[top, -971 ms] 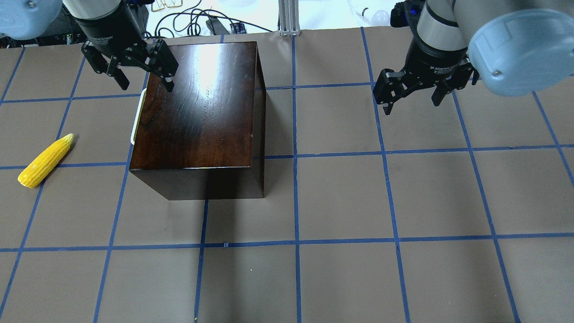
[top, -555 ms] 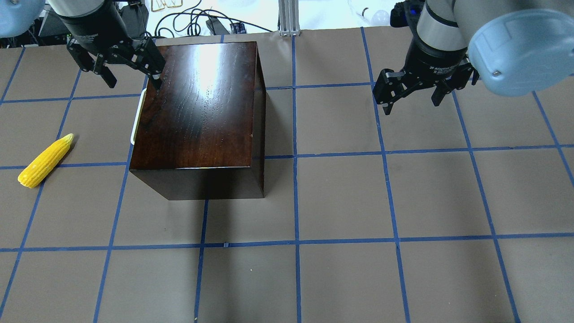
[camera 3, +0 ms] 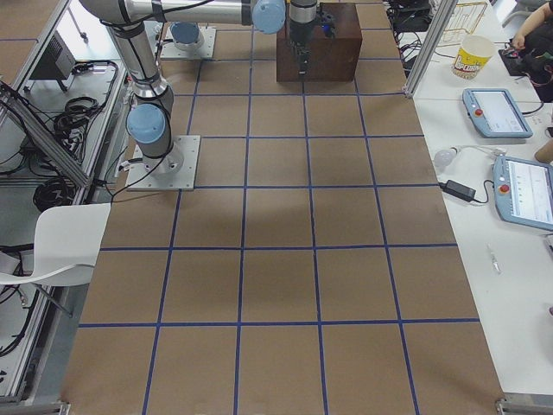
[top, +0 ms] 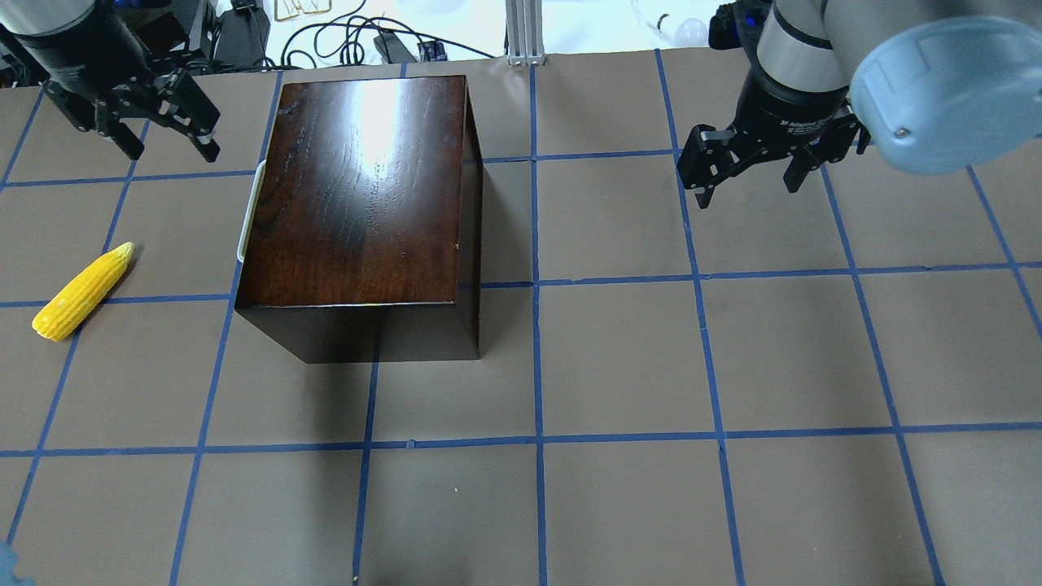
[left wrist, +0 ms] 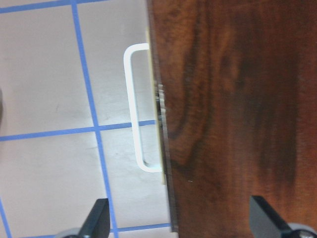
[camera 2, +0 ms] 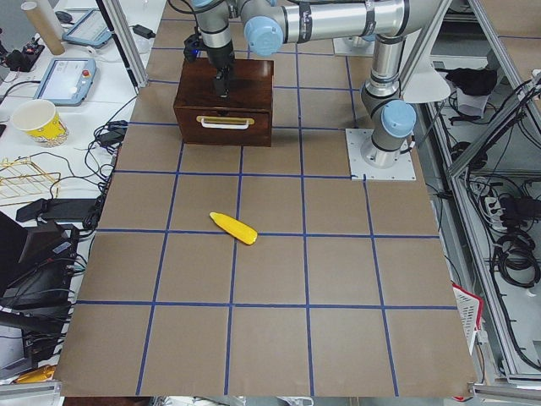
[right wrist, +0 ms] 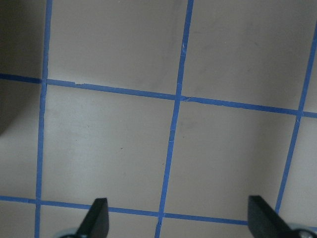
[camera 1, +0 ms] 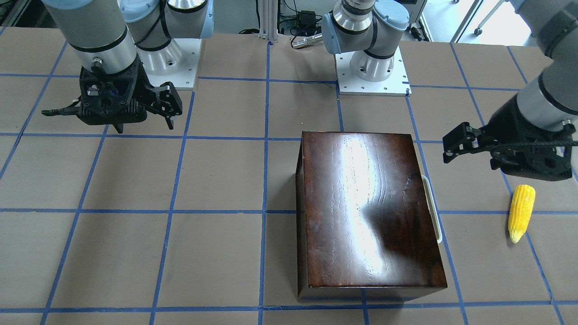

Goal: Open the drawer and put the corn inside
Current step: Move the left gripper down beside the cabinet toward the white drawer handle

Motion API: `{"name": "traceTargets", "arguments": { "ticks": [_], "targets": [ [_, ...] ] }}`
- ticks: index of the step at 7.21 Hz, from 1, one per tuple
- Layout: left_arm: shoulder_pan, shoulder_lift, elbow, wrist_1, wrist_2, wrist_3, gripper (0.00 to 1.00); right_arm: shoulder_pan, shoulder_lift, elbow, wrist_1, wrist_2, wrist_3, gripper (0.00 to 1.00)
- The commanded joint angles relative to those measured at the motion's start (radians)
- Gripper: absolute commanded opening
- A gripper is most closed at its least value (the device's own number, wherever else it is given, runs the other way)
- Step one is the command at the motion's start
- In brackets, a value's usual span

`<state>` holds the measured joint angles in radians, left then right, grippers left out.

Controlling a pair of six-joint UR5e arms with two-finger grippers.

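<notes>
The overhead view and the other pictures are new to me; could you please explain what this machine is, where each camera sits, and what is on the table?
This is a robot with two arms, each ending in a two-finger gripper. The overhead view looks from behind the robot; the front-facing one faces it, so sides swap. Two cameras stand at the table's ends, and one rides on each wrist. On the table stands a dark wooden box, its drawer shut; the left wrist view shows its white handle. A yellow corn cob lies apart from the box, on the handle's side. The left gripper and the right gripper are both open and hold nothing.
</notes>
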<state>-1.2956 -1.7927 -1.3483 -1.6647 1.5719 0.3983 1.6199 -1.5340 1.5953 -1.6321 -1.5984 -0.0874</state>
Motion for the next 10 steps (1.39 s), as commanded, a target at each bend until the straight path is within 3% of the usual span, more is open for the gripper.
{"name": "traceTargets", "arguments": {
  "ticks": [1, 4, 6, 8, 10],
  "targets": [
    [0.071, -0.033, -0.006, 0.012, -0.003, 0.075, 1.00, -0.002, 0.000, 0.000, 0.000, 0.000, 0.000, 1.00],
    [0.075, -0.092, -0.073, 0.184, -0.019, 0.144, 1.00, 0.001, 0.000, 0.000, 0.000, 0.000, 0.000, 1.00],
    [0.152, -0.120, -0.150, 0.268, -0.148, 0.168, 1.00, 0.001, 0.000, 0.002, 0.000, 0.000, 0.000, 1.00],
    [0.168, -0.142, -0.155, 0.275, -0.174, 0.241, 1.00, -0.002, 0.000, 0.002, 0.000, 0.000, 0.000, 1.00],
    [0.167, -0.163, -0.182, 0.278, -0.269, 0.237, 1.00, -0.002, -0.001, 0.000, 0.000, 0.000, 0.000, 1.00]
  ]
}}
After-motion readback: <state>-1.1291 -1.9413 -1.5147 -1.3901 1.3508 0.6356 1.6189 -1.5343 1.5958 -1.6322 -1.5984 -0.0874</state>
